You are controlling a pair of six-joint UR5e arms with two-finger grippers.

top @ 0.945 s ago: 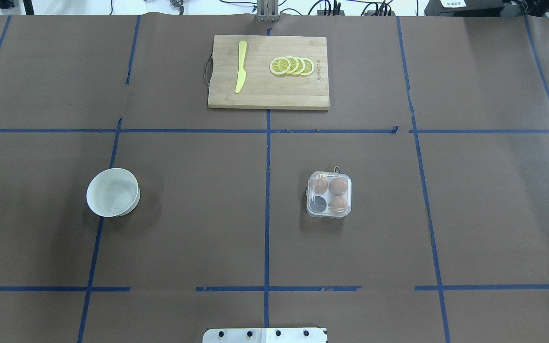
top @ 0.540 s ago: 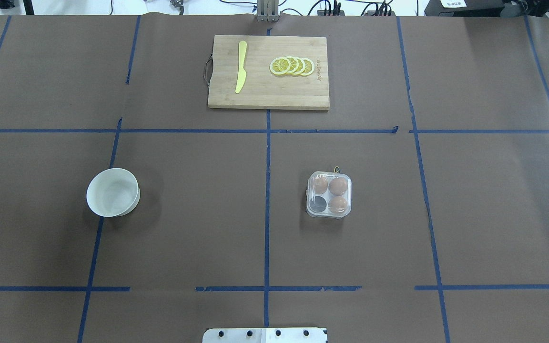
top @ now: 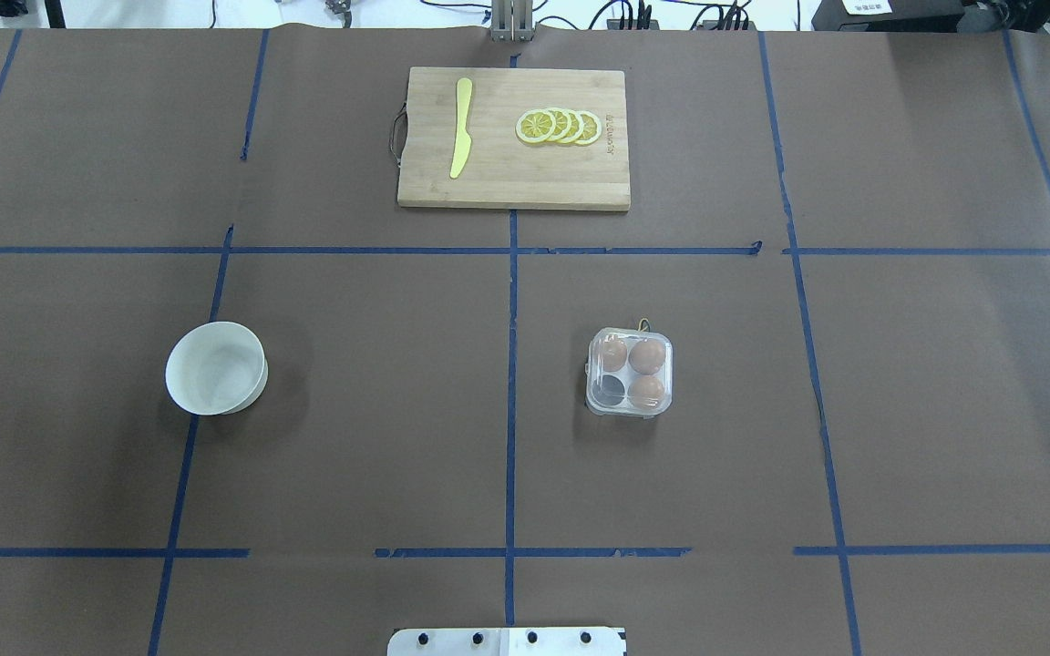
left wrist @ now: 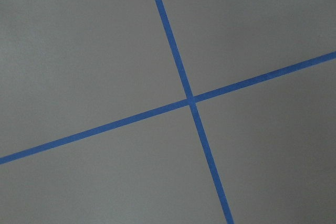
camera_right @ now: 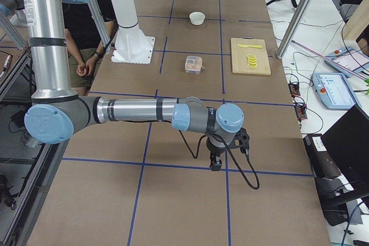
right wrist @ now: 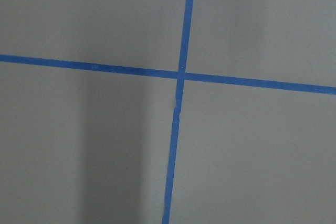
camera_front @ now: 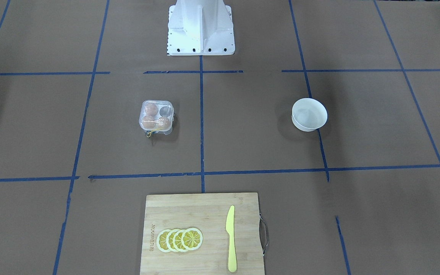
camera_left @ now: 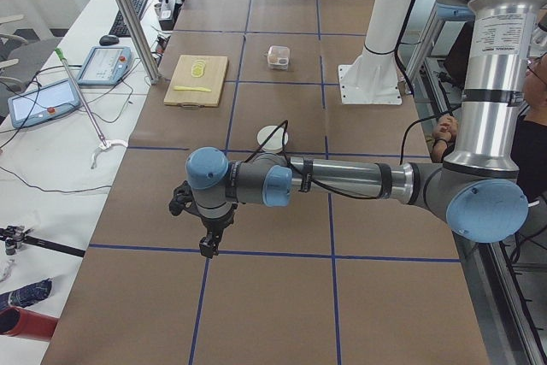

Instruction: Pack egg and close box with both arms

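Observation:
The clear box (top: 612, 389) sits right of the table's middle, its lid down over the cells, yellow string at its far side. Three alike brown eggs lie in it, one (top: 646, 356) at the far right cell; I cannot tell which is the task's egg. One cell is empty. The box also shows in the front view (camera_front: 164, 110). My left gripper (camera_left: 208, 245) hangs over the table's left end, far from the box. My right gripper (camera_right: 215, 164) hangs over the right end. Both show only in side views, so I cannot tell if they are open or shut.
A white bowl (top: 215, 367) stands left of centre and looks empty. A wooden cutting board (top: 513, 187) at the far edge holds lemon slices (top: 560, 126) and a yellow knife (top: 461, 128). The white pedestal (camera_front: 200, 26) stands at the robot's side.

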